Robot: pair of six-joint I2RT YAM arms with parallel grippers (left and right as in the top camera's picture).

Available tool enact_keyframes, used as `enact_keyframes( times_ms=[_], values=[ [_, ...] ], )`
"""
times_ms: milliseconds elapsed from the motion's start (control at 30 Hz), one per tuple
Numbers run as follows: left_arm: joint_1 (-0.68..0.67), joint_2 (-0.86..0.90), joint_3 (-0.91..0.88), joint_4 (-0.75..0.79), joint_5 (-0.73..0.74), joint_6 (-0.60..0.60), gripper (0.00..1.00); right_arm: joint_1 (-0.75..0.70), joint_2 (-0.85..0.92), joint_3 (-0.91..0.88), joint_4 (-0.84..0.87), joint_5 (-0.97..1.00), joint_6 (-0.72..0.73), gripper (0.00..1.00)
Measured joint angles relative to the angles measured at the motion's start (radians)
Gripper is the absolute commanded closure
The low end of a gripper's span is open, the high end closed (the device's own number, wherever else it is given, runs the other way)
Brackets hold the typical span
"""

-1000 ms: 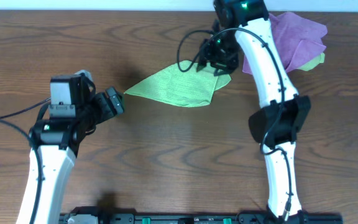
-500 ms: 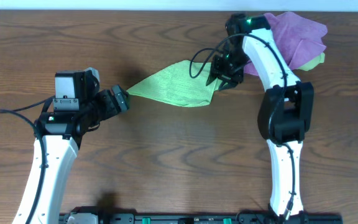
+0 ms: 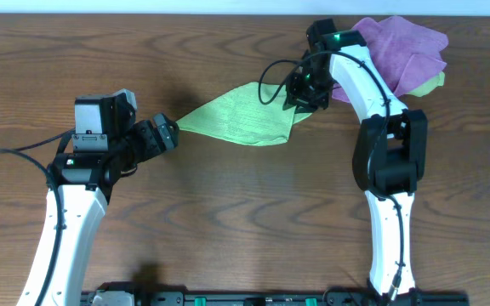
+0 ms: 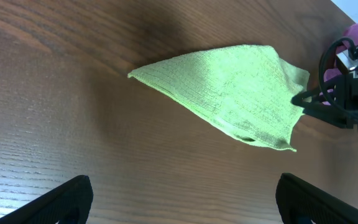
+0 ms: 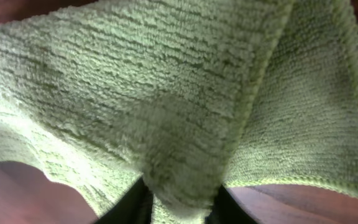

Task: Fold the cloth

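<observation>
Grip first: right gripper (image 3: 305, 97) is clamping one corner of the cloth (image 3: 241, 119); left gripper (image 3: 169, 133), jaws wide apart beside its opposite tip, should pinch deep.

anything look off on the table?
The lime-green cloth lies as a skewed triangle, one end bunched in the right gripper. The purple cloth sits crumpled at the far edge, a pale scrap poking out.

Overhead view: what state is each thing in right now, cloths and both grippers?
Lime-green terry cloth: folded over, roughly triangular, lying on the wooden table, one corner being pinched.
Right gripper: closing on that corner.
Left gripper: open, empty, at the cloth's opposite tip.
Purple cloth: crumpled in a heap, untouched.
</observation>
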Motion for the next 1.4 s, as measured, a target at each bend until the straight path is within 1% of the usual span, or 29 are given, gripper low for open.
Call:
enact_keyframes(
  times_ms=[33,67,167,267,500,767,900,1000,1133,1167,1200,1233,1267,1367,1400],
  values=[
    [0.000,0.000,0.000,0.000,0.000,0.000,0.05,0.000,0.000,-0.005,0.002,0.001,0.001,0.95],
    [0.000,0.000,0.000,0.000,0.000,0.000,0.05,0.000,0.000,-0.011,0.004,0.001,-0.002,0.99],
    [0.000,0.000,0.000,0.003,0.000,0.000,0.05,0.001,0.000,-0.029,0.007,0.001,-0.002,0.99],
    [0.000,0.000,0.000,0.003,0.003,0.000,0.05,0.006,0.000,-0.030,0.055,-0.014,-0.002,0.99],
    [0.000,0.000,0.000,0.004,0.006,0.000,0.04,0.041,0.000,-0.030,0.254,-0.143,0.039,0.99],
    [0.000,0.000,0.000,0.017,0.007,0.000,0.04,0.146,0.000,-0.030,0.512,-0.181,0.142,0.99],
    [0.000,0.001,0.000,0.027,0.007,0.000,0.05,0.200,0.000,-0.030,0.642,-0.139,0.190,0.99],
    [0.000,0.010,0.000,0.029,0.007,0.000,0.05,0.225,0.000,-0.030,0.719,-0.063,0.206,0.99],
    [0.000,0.026,0.000,0.029,0.007,0.000,0.05,0.232,0.000,-0.030,0.763,0.031,0.211,0.98],
    [0.000,0.030,0.000,0.029,0.008,0.000,0.04,0.232,0.000,-0.030,0.766,0.055,0.211,0.95],
    [0.000,0.032,0.000,0.029,0.008,0.000,0.04,0.232,0.000,-0.030,0.769,0.078,0.211,0.87],
    [0.000,0.036,0.000,0.029,0.010,0.000,0.05,0.230,0.000,-0.030,0.773,0.105,0.210,0.73],
    [0.000,0.039,0.000,0.030,0.011,0.000,0.05,0.230,0.000,-0.030,0.776,0.127,0.207,0.62],
    [0.000,0.043,0.000,0.045,0.014,0.000,0.05,0.227,0.000,-0.030,0.790,0.172,0.191,0.40],
    [0.000,0.043,0.000,0.051,0.014,0.000,0.05,0.226,0.000,-0.030,0.797,0.186,0.181,0.28]
  ],
)
